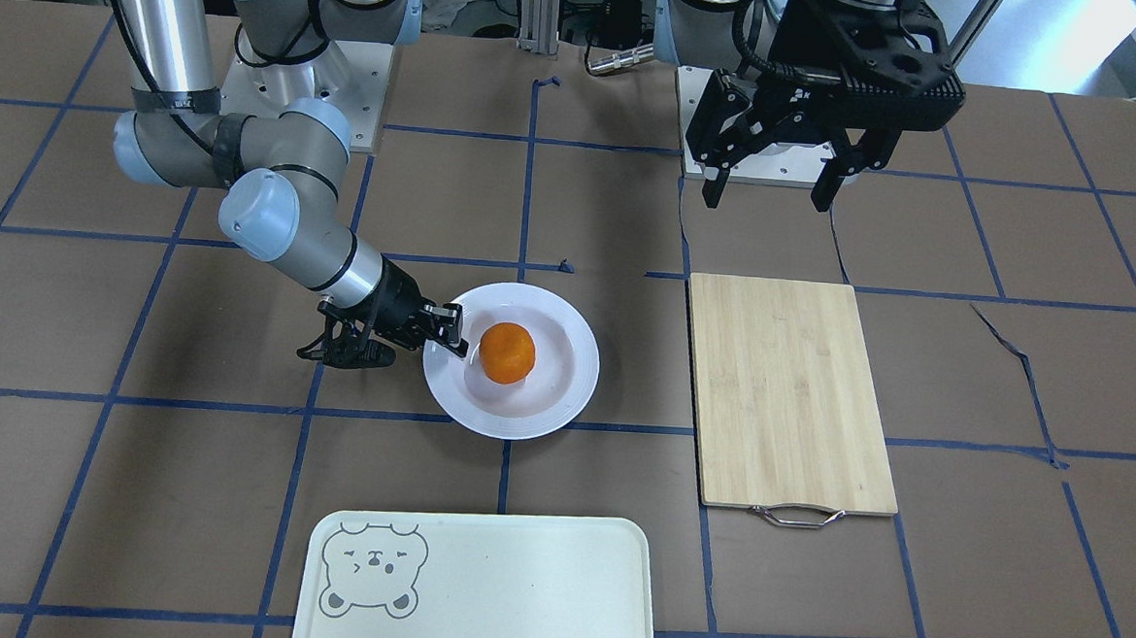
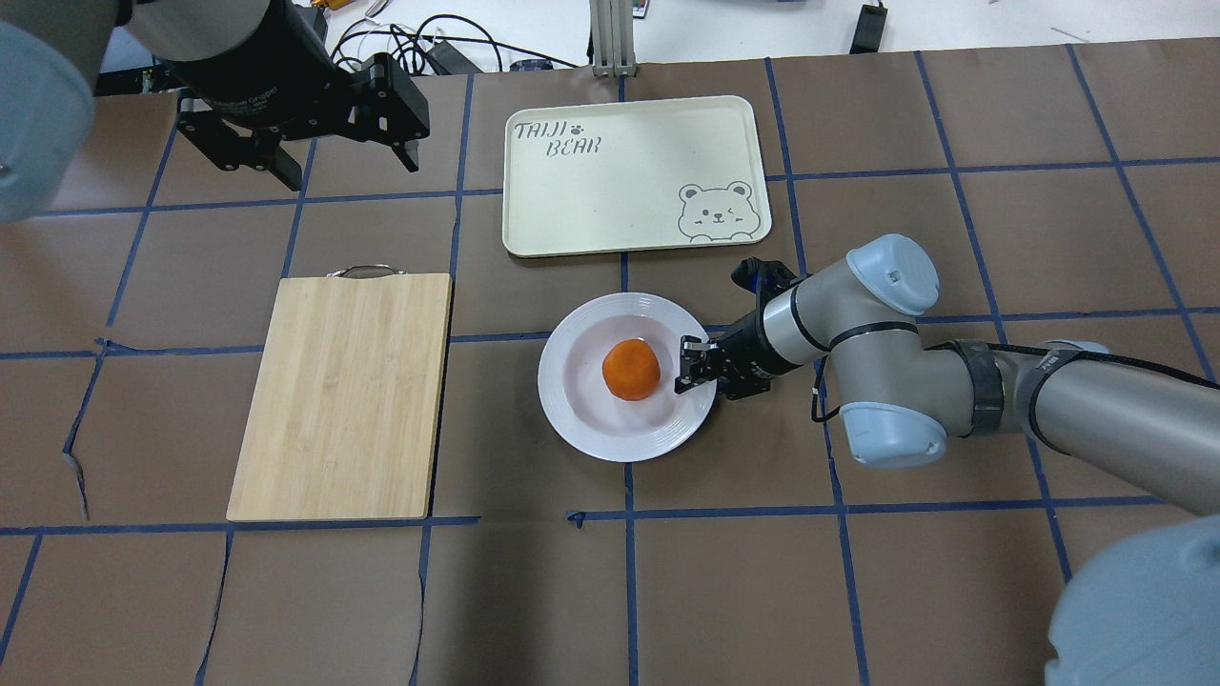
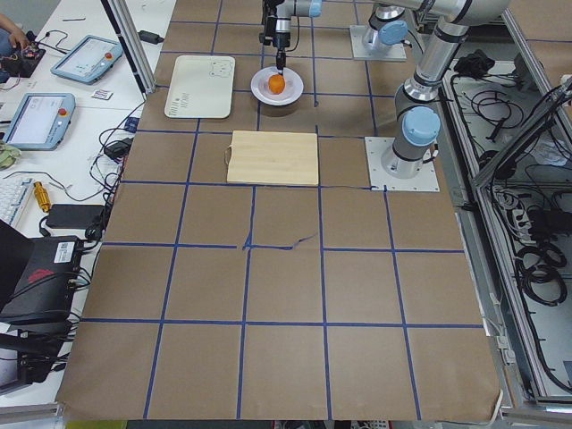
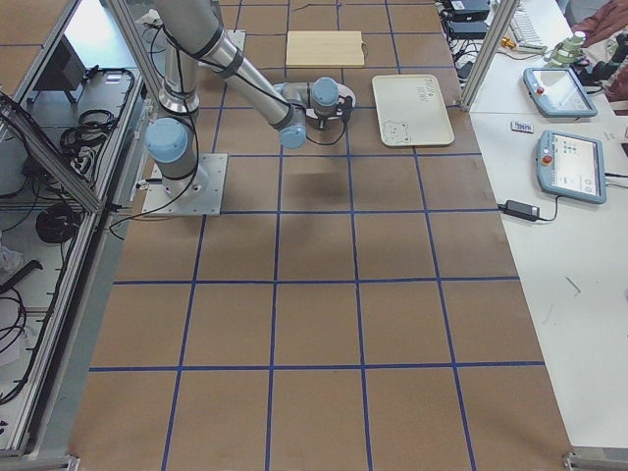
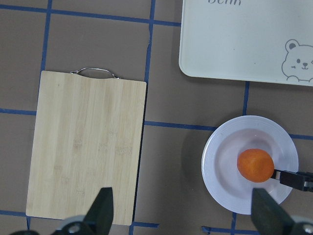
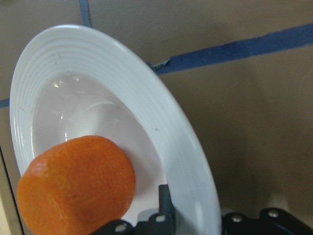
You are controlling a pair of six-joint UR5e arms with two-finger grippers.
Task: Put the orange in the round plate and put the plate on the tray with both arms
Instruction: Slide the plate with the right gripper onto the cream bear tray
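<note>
Brown paper, blue-taped table [image 1: 131, 491]; right claw [image 1: 457, 338] pinches round plate [image 1: 523, 426], left claw [image 1: 766, 199] gapes.

Orange [image 6: 76, 188] in the round plate [image 6: 183, 147], seen close from the rim.

The glossy white plate fills the left and centre of the frame, its ridged rim sweeping from the upper left down to the bottom centre. The orange sits in the sunken middle at the lower left, its skin dimpled. One of the black fingers [image 6: 165, 203] rises from the bottom edge against the rim's inner side, just beside the fruit. Brown worktop [image 6: 259, 127] fills the right, crossed at the upper right by a blue tape line [image 6: 244, 46].
</note>
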